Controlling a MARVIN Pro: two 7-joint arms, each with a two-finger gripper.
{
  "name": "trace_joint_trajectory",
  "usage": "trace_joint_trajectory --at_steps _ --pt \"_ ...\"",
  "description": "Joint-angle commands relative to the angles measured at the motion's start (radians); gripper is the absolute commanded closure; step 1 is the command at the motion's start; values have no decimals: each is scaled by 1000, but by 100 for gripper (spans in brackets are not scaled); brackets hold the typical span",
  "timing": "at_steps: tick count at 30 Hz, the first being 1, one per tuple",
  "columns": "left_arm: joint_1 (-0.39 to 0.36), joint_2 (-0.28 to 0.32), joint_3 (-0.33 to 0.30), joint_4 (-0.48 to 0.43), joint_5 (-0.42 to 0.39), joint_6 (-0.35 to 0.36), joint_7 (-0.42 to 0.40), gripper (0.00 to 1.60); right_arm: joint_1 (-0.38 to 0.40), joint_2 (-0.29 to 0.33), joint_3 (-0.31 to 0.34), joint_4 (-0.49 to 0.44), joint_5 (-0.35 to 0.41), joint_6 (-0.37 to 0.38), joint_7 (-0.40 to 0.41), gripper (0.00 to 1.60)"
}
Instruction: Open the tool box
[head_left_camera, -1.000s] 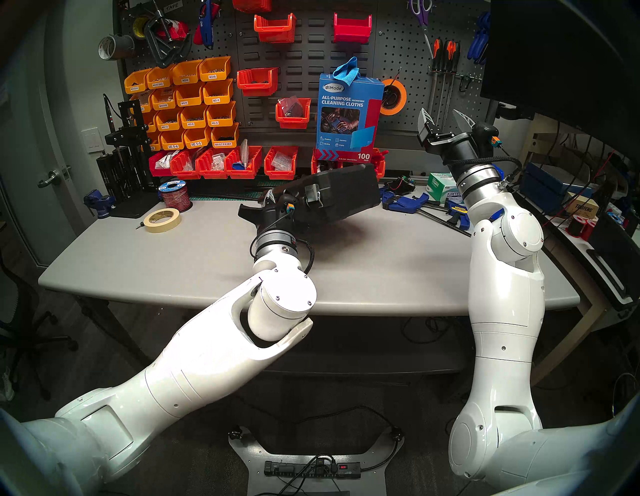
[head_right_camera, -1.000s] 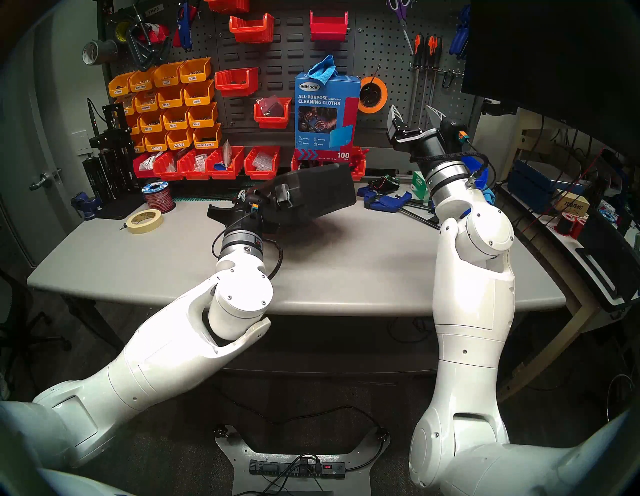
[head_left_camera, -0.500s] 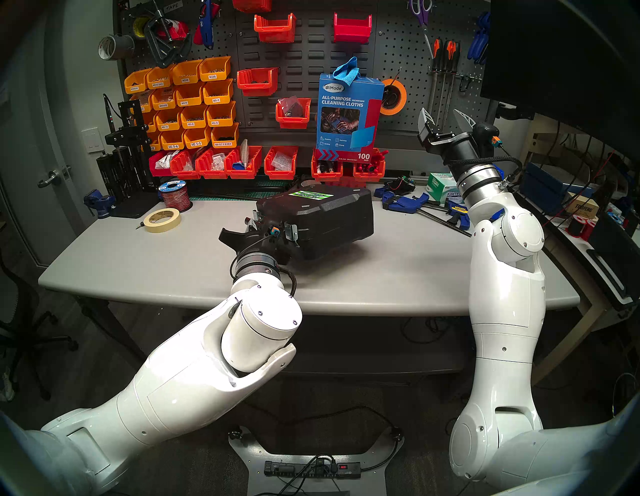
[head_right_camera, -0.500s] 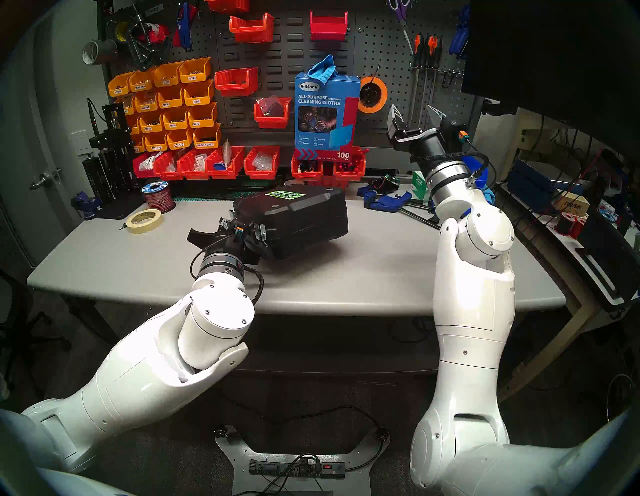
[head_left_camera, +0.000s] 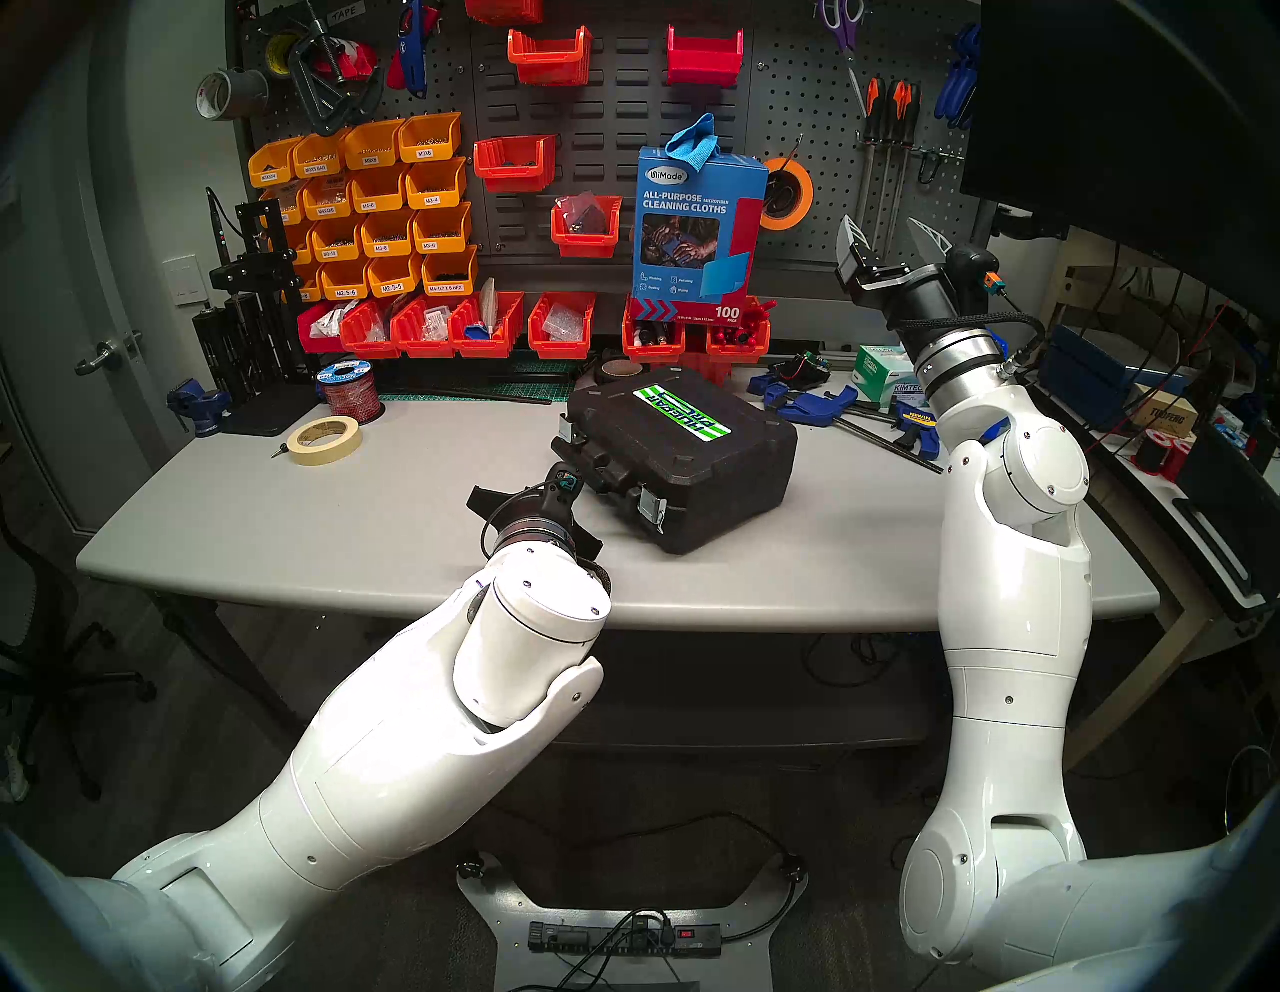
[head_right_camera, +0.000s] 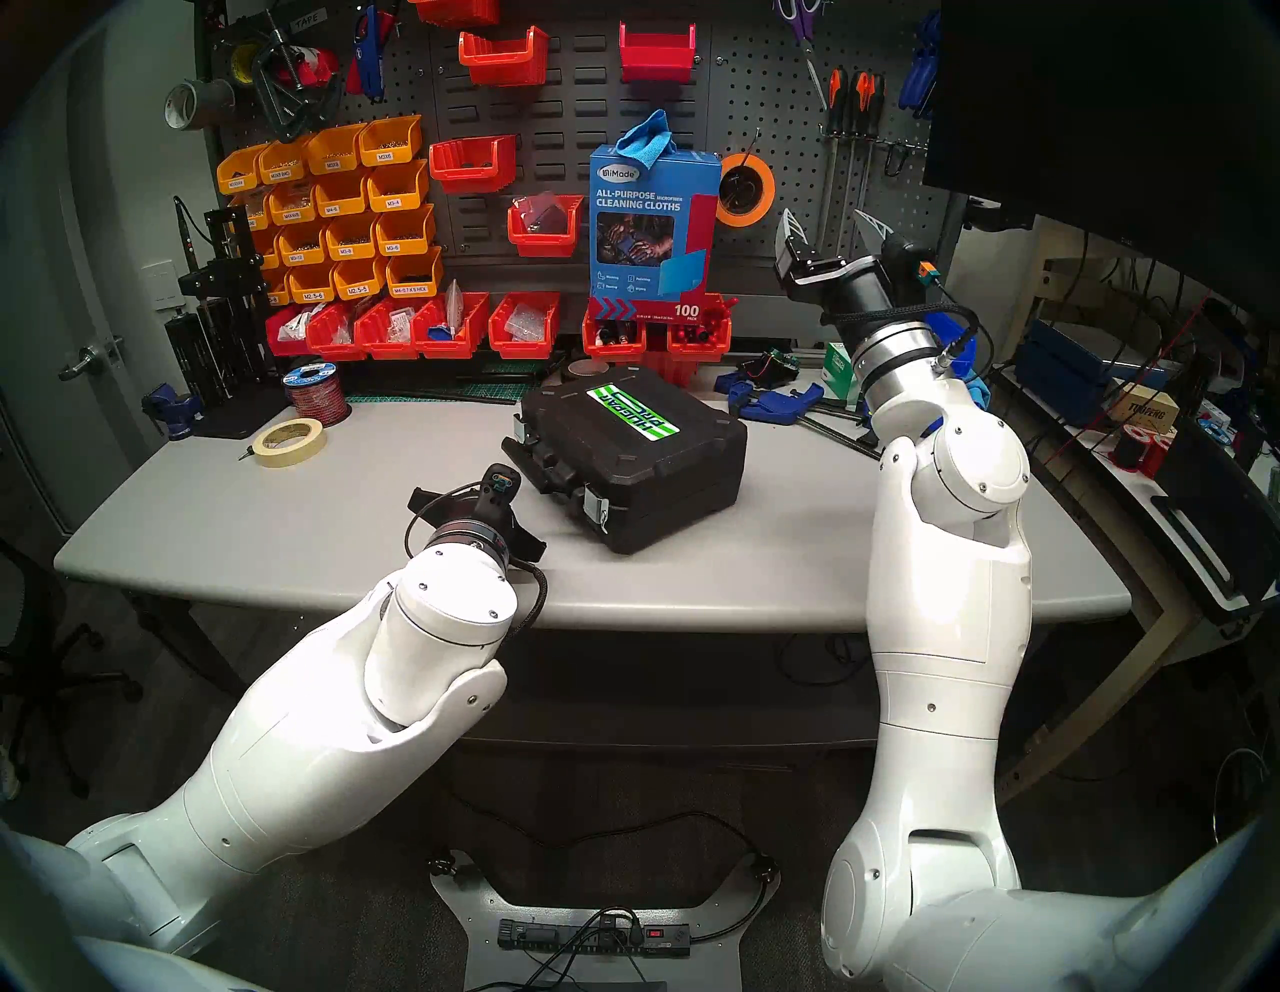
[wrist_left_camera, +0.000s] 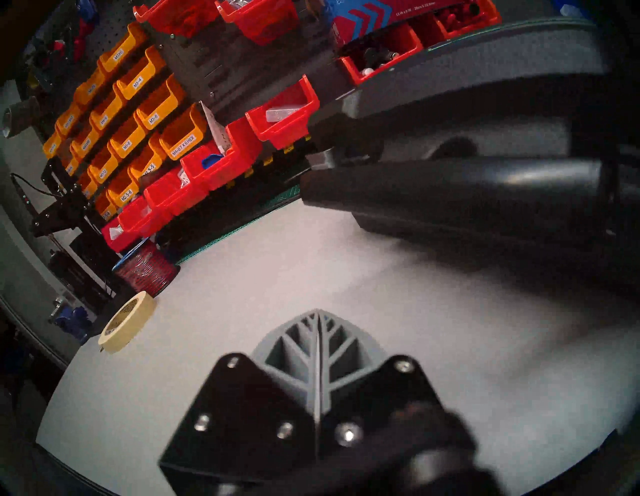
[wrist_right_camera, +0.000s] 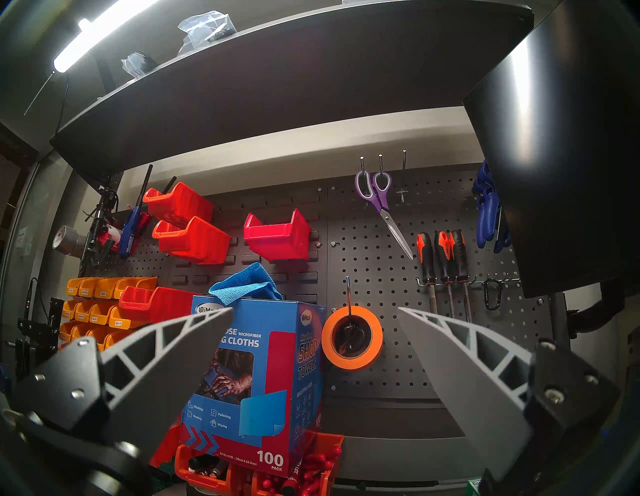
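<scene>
Black tool box (head_left_camera: 682, 457) flat on table (head_left_camera: 346, 526), lid closed, left end effector (wrist_left_camera: 317, 313) empty

The tool box (head_left_camera: 699, 471) is black, matt, textured plastic with 2 bright metal latches (head_left_camera: 651, 508) and a glossy striped label (head_left_camera: 682, 413). The table (head_left_camera: 346, 512) is smooth, matt grey. Both arms have glossy white shells.

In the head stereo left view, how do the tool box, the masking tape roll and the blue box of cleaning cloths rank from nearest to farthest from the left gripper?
From the left gripper:
1. Tool box, just right of it on the table.
2. Masking tape roll, further to its left on the table.
3. Blue box of cleaning cloths, at the back, on the red bins.
</scene>
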Motion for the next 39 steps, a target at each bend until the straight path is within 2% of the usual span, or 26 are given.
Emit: trace_joint_trajectory --at_steps 1,8,15,21,24,32,36,37,38,39 --pt "-51 -92 -55 28 42 -2 112 160 3 2 2 -16 1 1 0 0" --pt "-79 -100 -149 -21 27 -2 71 160 3 4 1 -15 3 0 -1 0" --pt "-73 -66 -228 -89 16 -2 58 160 2 5 0 -15 4 1 -3 0" --pt "-96 -52 -297 -44 30 -2 57 160 2 7 -1 -16 5 1 -5 0" --pt "-110 -39 -308 -34 42 -2 45 160 1 7 -2 -17 6 2 -5 0" --pt "-147 -33 -367 79 68 -2 29 160 0 10 -3 -17 8 2 -7 0" --pt "-134 22 -367 112 67 -78 -41 160 0 11 -4 -19 9 3 -9 0" --pt "-134 22 -367 112 67 -78 -41 160 0 11 -4 -19 9 3 -9 0" --pt "-127 59 -352 113 75 -118 -69 160 0 11 -4 -18 10 3 -9 0" --pt "-123 65 -354 111 86 -106 -96 160 0 12 -5 -18 10 3 -9 0"
